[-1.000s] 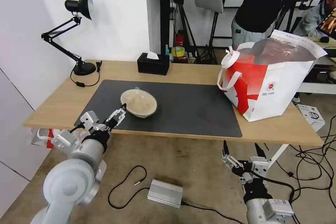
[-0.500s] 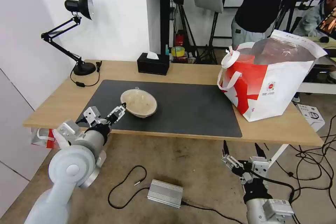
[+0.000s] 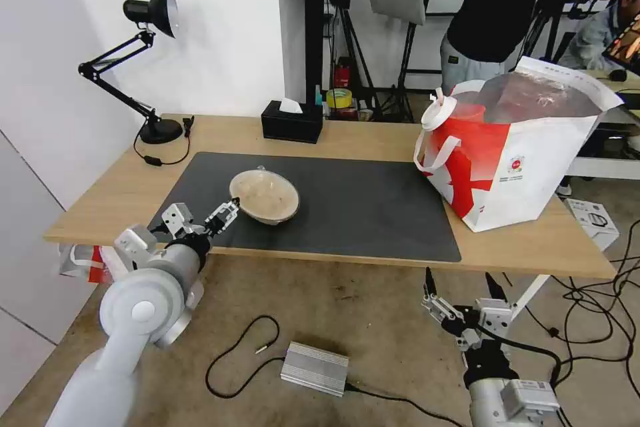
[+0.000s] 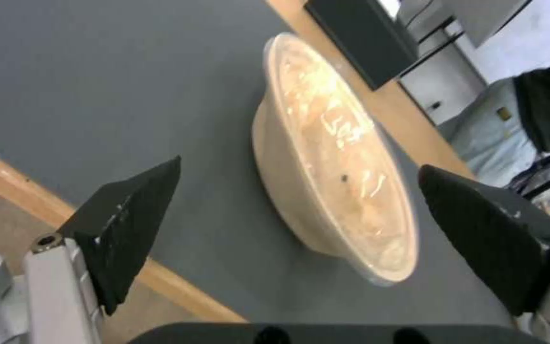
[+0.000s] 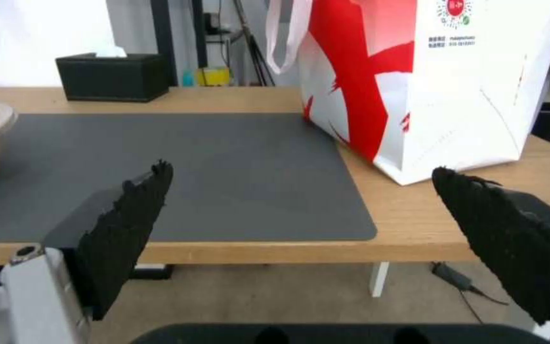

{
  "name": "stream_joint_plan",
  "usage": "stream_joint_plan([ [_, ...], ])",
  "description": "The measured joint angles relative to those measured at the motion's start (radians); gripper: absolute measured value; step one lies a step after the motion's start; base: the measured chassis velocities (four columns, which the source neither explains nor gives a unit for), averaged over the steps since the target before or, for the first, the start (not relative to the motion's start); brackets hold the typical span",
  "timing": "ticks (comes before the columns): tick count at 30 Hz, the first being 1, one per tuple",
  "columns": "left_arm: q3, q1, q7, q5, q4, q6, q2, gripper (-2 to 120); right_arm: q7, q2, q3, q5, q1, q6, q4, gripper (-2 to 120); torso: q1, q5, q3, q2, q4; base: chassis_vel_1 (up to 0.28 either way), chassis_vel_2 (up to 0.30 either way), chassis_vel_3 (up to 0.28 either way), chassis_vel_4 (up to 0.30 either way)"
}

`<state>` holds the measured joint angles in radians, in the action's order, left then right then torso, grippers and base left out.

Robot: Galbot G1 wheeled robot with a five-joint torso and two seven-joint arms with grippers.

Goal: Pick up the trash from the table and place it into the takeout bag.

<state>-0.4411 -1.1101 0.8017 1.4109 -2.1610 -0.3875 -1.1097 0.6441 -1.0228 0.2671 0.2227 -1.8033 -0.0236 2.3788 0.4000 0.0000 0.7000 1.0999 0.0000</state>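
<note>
While the right arm waits in front of the table, the left arm is the one up at the work.

Right gripper (image 3: pixel 461 290): is held in front of the table's front edge, over the floor, jaws spread wide with nothing between them; from its wrist the dark fingertips (image 5: pixel 129 210) frame the mat and the bag beyond.

Left gripper (image 3: pixel 200 217): sits at the near edge of the mat, just beside the bowl, jaws wide and empty; one fingertip (image 3: pixel 230 208) is close to the bowl's near rim, and I cannot tell if it touches.

Bowl (image 3: pixel 265 196): shallow, beige, soiled inside, resting upright on the mat toward the robot's left; from the left wrist its side wall (image 4: pixel 288 181) lies between the two fingers.

Mat (image 3: pixel 360 207): dark grey, spread across the middle of the table (image 3: pixel 113 193).

Bag (image 3: pixel 517 160): red and white, standing open on the right end of the table, partly on the mat's corner, well apart from the bowl.

Tissue box (image 3: pixel 291 121): black, at the table's far edge.

Lamp (image 3: pixel 143 67): black, at the far left corner.
</note>
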Motion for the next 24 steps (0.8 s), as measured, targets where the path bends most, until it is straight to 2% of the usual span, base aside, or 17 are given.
stream_joint_plan([
  [12,0.025,0.048,0.036,0.036,0.045,-0.024,-0.011,100,0.0,0.0,0.0,0.0,0.0,0.0,0.0,100,0.0,0.0001,0.0,0.0,0.0,0.0,0.0,0.0,0.0],
  [24,0.038,0.076,0.045,0.051,0.075,-0.039,-0.019,100,0.0,0.0,0.0,0.0,0.0,0.0,0.0,100,0.0,0.0001,0.0,0.0,0.0,0.0,0.0,0.0,0.0],
])
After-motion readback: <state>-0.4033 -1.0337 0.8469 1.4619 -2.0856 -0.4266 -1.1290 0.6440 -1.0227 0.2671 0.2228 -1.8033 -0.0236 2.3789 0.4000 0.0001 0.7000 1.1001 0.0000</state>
